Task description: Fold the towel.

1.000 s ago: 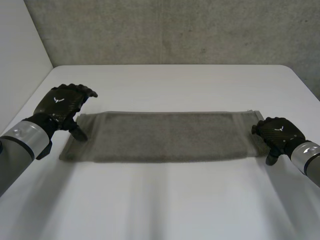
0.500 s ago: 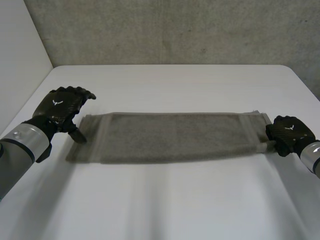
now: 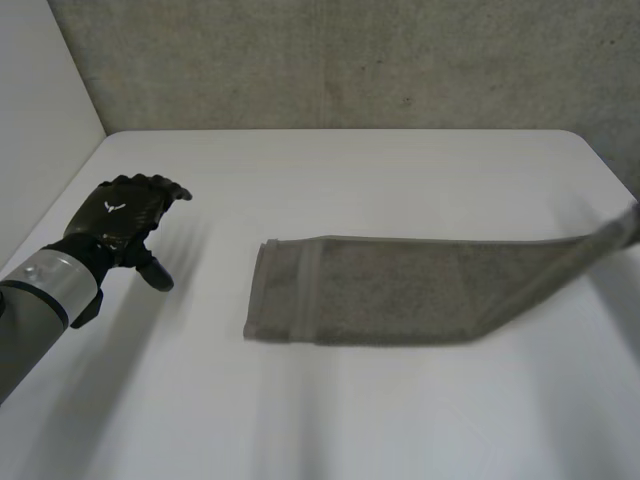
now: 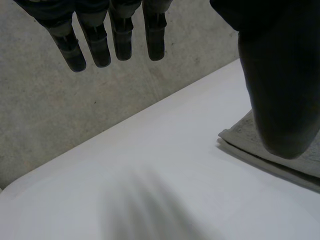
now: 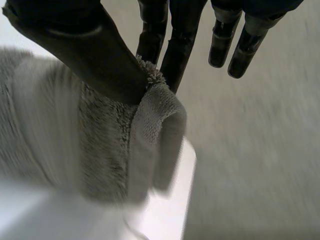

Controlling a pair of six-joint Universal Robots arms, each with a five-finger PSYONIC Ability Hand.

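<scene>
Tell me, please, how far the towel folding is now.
Done: the towel lies as a narrow strip, seemingly doubled. In hand: the right hand pinches one end, lifted off the table; the left hand is open, apart from it. Left: laying that end over the other.

No legible txt; just a white emblem point(image 3: 112, 204) on left robot hand point(image 3: 130, 216).

Plain white table, bare concrete backdrop
The white table point(image 3: 330, 420) has rounded far corners and runs out past the left hand point(image 3: 125, 215) to a rough grey concrete wall point(image 3: 350, 60). On that hand's outer side there's a smooth pale wall point(image 3: 35, 110), painted I think. The light is soft and even.
</scene>
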